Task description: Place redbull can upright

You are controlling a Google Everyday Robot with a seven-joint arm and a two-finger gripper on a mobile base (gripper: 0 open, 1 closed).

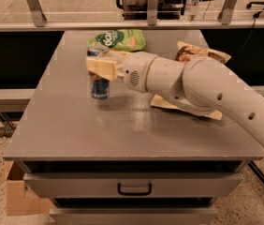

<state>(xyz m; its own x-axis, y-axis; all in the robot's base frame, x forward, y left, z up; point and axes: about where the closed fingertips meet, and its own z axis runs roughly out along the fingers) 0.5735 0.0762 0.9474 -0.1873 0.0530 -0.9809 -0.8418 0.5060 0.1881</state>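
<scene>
The gripper (99, 70) hangs over the left half of the grey table (122, 130), just in front of the green snack bag (119, 39). Its tan fingers (105, 67) are clamped on the upper part of the redbull can (99, 89). The can is upright, its base near the table top; whether it rests there cannot be told. Blue and silver panels show on its lower half, but no writing can be read.

The green snack bag carries large white letters, not legible as a word. To the right of that bag lies a brown chip bag (202, 55), its print mostly hidden behind the white arm (193, 86). Below and in front of the green bag, the table has a drawer with a dark handle (134, 189).
</scene>
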